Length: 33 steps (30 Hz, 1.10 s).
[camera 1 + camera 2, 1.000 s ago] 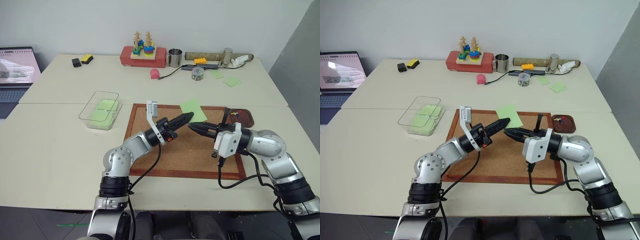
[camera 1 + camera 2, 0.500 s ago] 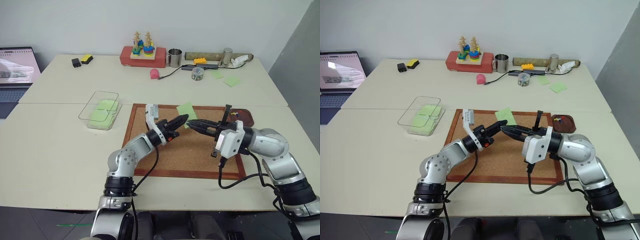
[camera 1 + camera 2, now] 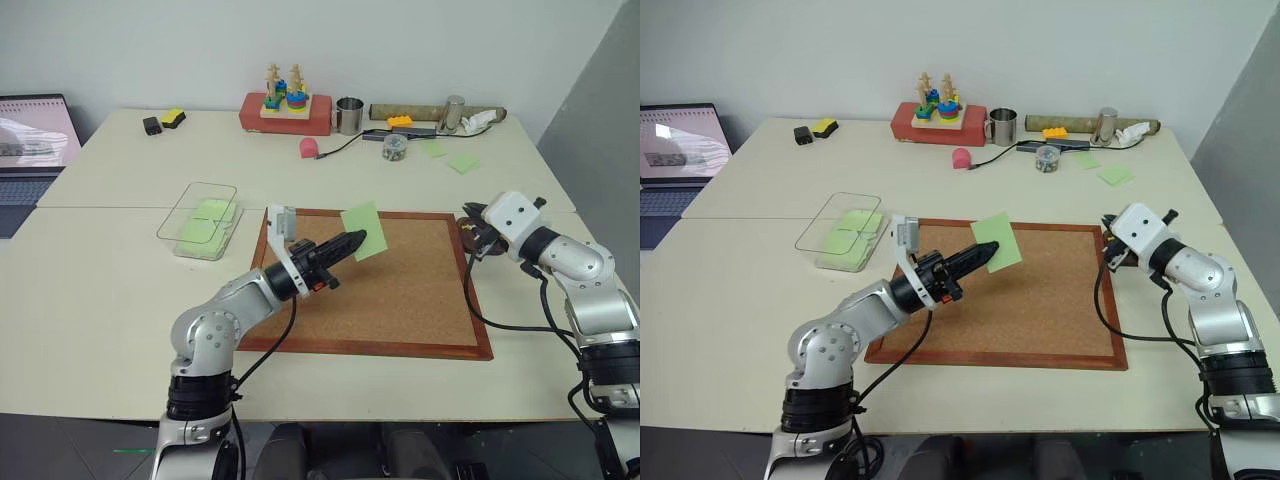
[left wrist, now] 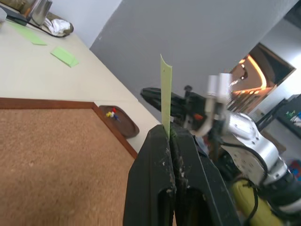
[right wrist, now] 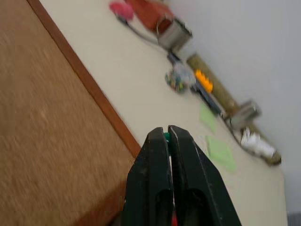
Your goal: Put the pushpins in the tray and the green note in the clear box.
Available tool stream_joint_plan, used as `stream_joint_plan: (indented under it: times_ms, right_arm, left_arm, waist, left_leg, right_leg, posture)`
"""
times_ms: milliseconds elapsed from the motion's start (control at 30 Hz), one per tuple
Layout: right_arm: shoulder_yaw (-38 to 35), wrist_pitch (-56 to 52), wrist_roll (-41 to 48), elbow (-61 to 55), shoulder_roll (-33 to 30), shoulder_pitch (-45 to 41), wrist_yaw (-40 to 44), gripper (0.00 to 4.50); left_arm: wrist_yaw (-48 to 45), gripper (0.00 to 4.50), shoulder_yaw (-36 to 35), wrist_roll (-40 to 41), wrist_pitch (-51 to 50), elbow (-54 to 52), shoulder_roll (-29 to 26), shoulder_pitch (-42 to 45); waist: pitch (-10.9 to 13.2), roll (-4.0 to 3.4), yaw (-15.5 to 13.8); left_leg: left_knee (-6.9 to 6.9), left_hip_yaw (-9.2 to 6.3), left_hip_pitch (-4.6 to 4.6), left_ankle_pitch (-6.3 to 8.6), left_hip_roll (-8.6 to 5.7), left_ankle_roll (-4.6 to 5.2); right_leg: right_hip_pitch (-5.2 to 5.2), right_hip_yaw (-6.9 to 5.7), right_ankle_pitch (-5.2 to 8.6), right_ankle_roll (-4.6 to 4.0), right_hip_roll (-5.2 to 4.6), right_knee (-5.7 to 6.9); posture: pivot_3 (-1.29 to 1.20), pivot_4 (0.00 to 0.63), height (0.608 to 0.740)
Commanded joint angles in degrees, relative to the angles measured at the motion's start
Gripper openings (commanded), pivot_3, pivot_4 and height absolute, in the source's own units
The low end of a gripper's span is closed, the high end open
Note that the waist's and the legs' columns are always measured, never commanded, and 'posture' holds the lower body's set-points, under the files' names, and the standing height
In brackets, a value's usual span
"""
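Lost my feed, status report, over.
Left gripper shut on green note, lifted above corkboard. Right gripper shut, over tray. Clear box unobstructed.

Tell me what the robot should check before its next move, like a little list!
1. Green note pinched in the left gripper: ok, lifted off the corkboard.
2. Clear box open on top for the note: ok, though green paper already lies inside.
3. Right gripper shut on a pushpin: ok, a green bit shows between its tips.
4. Right gripper at the tray: ok.
5. Pins already in the tray: ok, some seen in the left wrist view.
6. All pins off the corkboard: ok.
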<state>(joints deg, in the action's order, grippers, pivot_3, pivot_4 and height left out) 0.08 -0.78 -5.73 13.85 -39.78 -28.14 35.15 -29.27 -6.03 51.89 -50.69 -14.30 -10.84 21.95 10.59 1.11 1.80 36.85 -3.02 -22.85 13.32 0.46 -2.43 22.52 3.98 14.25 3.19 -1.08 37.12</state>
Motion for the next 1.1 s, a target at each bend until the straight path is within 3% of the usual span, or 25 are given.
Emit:
stream_joint_plan:
  times_ms: [33, 233, 667, 867, 1100]
  right_arm:
    - [1.6, -0.2, -3.3, 8.2, -1.0, -4.1, -1.8, 0.0]
    - [2.8, 0.2, -4.5, 17.5, -0.3, -7.5, -2.6, 0.0]
    - [1.3, -0.7, -2.7, 18.3, -0.1, -7.9, -2.9, 3.1]
    - [-1.1, -4.0, 1.4, 9.8, -2.3, -6.6, 2.2, 4.42]
    - [-3.3, -17.7, 19.3, -12.9, -4.5, -5.3, 19.8, 4.46]
  left_arm:
    - [0.7, 0.01, -0.2, 2.1, -0.2, -4.2, -0.4, -0.5]
    - [2.9, 0.01, -0.1, 3.4, 0.0, -4.9, 0.9, -0.2]
    - [3.3, 0.0, 0.5, 3.7, 0.5, -5.1, 0.8, -0.5]
    - [3.8, 0.0, -0.9, 4.1, 0.5, -6.7, -0.7, -0.8]
    - [5.6, 0.0, -7.2, 3.6, 1.7, -7.7, -6.5, -0.6]
  waist:
    - [0.0, 0.0, 0.1]
    - [0.0, 0.0, 0.0]
    - [0.0, 0.0, 0.1]
    - [0.0, 0.0, 0.1]
    - [0.0, 0.0, 0.2]
  left_leg:
    - [0.0, 0.02, 0.0, 0.0, 0.0, 0.0]
    - [0.0, 0.04, -0.01, 0.0, 0.0, 0.0]
    - [0.0, 0.04, 0.01, 0.0, 0.0, 0.0]
    - [0.0, 0.04, -0.01, 0.0, 0.0, 0.0]
    - [-0.01, -0.03, 0.0, 0.0, 0.04, 0.0]
  right_leg:
    - [0.0, 0.02, 0.0, 0.0, 0.0, 0.0]
    - [0.0, 0.03, -0.01, 0.01, 0.0, -0.01]
    - [0.0, 0.04, -0.01, 0.01, 0.0, 0.0]
    - [0.01, 0.04, -0.01, 0.02, 0.0, 0.0]
    - [0.01, 0.0, 0.0, 0.03, 0.02, 0.0]
  posture:
    - [0.0, 0.15, 0.74]
    - [0.0, 0.15, 0.74]
    - [0.0, 0.15, 0.74]
    - [0.0, 0.15, 0.74]
    - [0.0, 0.15, 0.74]
